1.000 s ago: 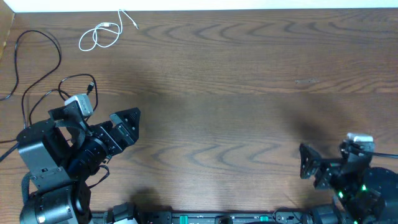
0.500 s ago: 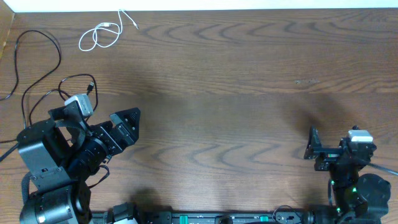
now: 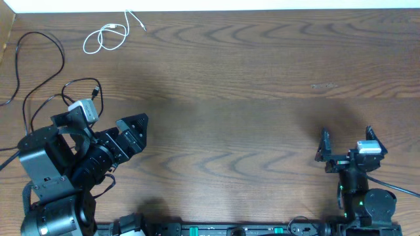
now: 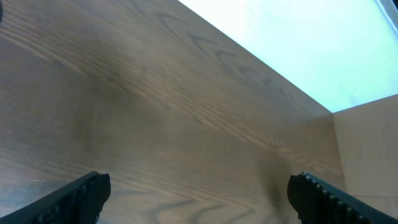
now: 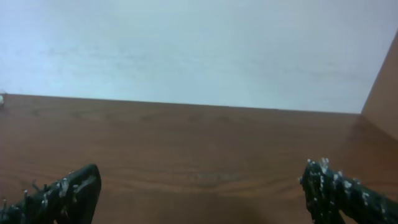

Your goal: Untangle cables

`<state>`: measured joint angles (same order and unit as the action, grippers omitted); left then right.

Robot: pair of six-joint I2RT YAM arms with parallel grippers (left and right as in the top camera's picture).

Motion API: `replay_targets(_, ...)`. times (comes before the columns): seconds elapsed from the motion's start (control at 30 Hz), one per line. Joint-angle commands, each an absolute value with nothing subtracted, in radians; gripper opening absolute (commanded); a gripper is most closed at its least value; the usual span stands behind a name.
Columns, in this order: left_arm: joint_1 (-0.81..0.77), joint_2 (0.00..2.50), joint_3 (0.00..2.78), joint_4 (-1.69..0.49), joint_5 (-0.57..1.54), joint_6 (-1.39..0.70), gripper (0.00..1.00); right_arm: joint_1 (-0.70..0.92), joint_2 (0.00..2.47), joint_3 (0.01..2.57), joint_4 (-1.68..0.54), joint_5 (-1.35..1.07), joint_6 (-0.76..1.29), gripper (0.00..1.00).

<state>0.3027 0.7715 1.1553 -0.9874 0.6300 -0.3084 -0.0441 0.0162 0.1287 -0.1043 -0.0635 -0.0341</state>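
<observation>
table (image 3: 236, 85): dark wood grain, bare across the middle and right.
white cable (image 3: 104, 38): far-left back corner, lying in loose loops near the back edge; one thin tail runs off to the right toward the wall (image 3: 262, 5). well apart from both arms.
first black cable (image 3: 46, 40): sweeps a wide arc along the left edge of the table, then drops toward the left arm's base.
second black cable (image 3: 82, 81): smaller loop just beyond the left arm, small plug end at its right side. lower part hidden by the arm; cannot tell if it crosses the first black cable there.
white vs black: apart, not touching.
left gripper (image 3: 134, 130): high over the table at front left, pointing right, clear of all the cables. wrist view shows fingers spread wide (image 4: 199, 190), only wood between them.
right gripper (image 3: 346, 139): front right, far from every cable. fingers set wide apart (image 5: 202, 186), nothing between them.
side panel (image 5: 382, 87): pale wood, upright at the table's end, seen in both wrist views.
</observation>
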Motion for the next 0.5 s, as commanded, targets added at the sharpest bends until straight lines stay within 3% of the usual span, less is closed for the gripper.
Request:
replay_targets(0.0,0.301,0.772,1.163,-0.987,0.636,-0.288,0.96,-0.035,0.006,0.098,-0.090,-0.089,-0.034,0.99)
replay_targets(0.47,0.301,0.772,1.163,-0.987,0.636,-0.288,0.96,-0.034,0.006,0.005,-0.055,-0.097,-0.031,0.99)
